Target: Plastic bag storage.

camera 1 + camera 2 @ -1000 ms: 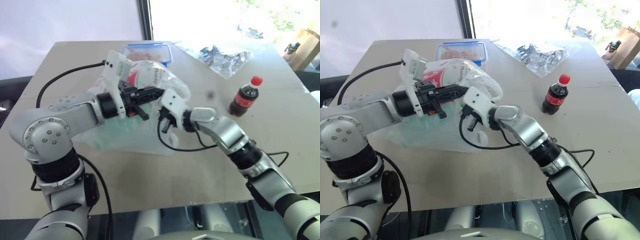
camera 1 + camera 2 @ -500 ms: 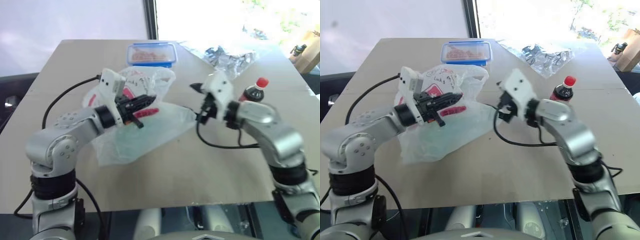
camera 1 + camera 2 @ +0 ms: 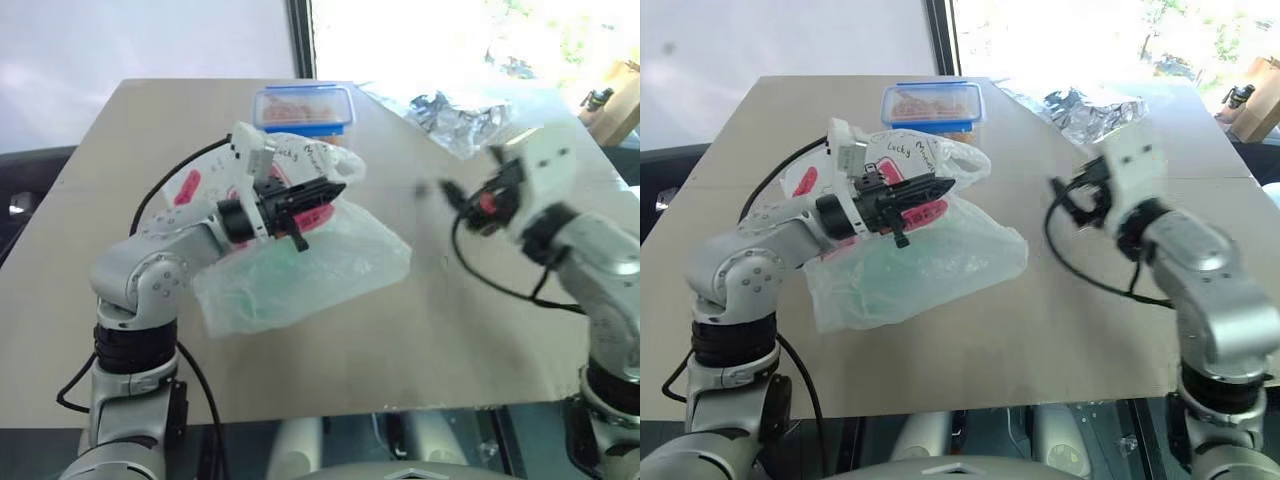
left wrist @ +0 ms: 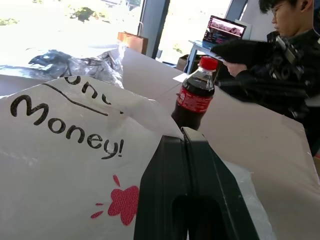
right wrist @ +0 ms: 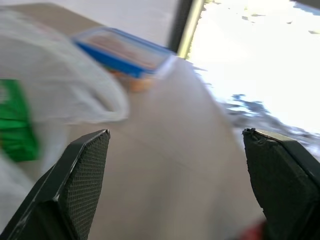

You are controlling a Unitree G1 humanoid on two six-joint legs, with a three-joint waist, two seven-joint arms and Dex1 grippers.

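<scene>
the left arm reaches forward over the near left part of the table (image 3: 970,350), elbow bent, forearm angled toward the middle, with the left gripper (image 3: 940,184) pointing roughly level and to the right. its two black fingers (image 4: 192,200) are pressed flat together, pinching the upper part of the plastic bag (image 3: 930,260) near its handles. the bag is lifted at that pinched end, where black lettering and red print show, and its lower body trails down and spreads across the tabletop in front of the gripper, with something green showing faintly through the thin film.

the right arm is raised on the right side, elbow bent, well apart from the bag. the right gripper (image 3: 1065,195) points roughly level toward the far side of the table, its fingers (image 5: 75,185) spread wide with nothing between them.

beyond the bag a blue-lidded food container (image 3: 932,102) sits near the far edge of the table. a crumpled clear wrap (image 3: 1095,110) lies at the far right, and a cola bottle with a red cap (image 4: 195,95) stands upright past the bag. a person in dark clothing (image 4: 270,55) sits beyond the table.
</scene>
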